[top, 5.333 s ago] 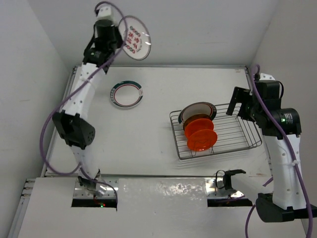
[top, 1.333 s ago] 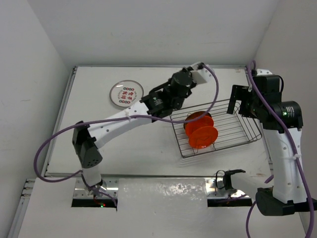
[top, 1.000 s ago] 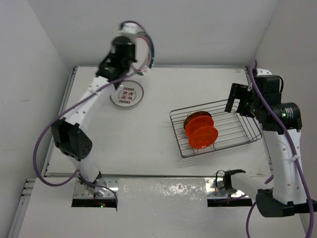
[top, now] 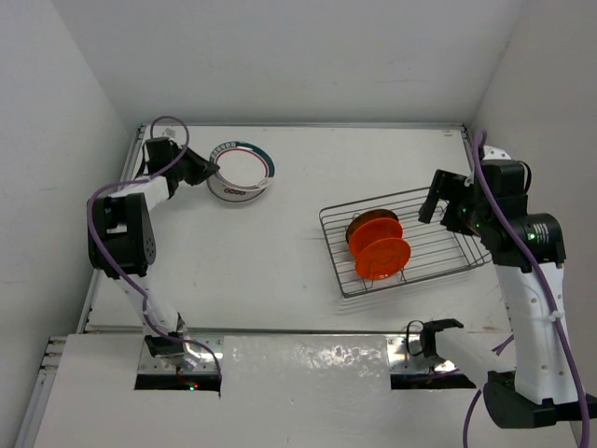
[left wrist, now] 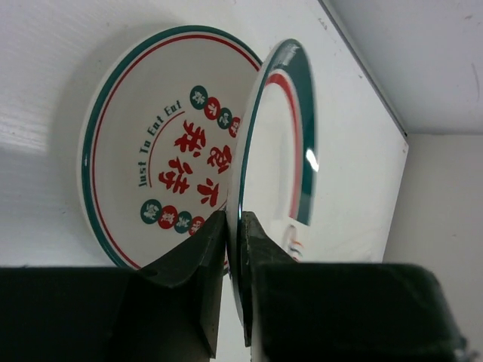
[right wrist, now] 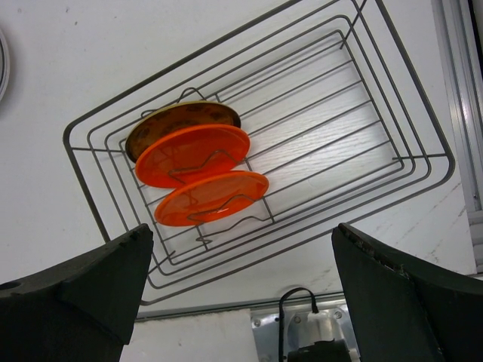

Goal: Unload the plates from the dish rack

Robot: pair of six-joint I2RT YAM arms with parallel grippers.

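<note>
From above, the left jaws sit far off at the desk's [top: 280, 261] back-left corner, while the right jaws hang by the dish rack's [top: 448, 250] right end, nearer the orange plates [top: 378, 247]. At the left wrist, the jaws pinch narrowly on the rim of a teal-rimmed plate [left wrist: 275, 143] held on edge over a flat printed plate [left wrist: 151, 173]. At the right wrist, the jaws gape wide and empty. The rack's plates stand on edge ahead and to the left, rims roughly along the jaw-to-jaw line.

left gripper [left wrist: 232, 226] clamped, right gripper [right wrist: 243, 265] spread wide

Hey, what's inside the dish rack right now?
The dish rack holds two orange plates standing on edge, and behind them a brownish plate, its face mostly covered.
</note>
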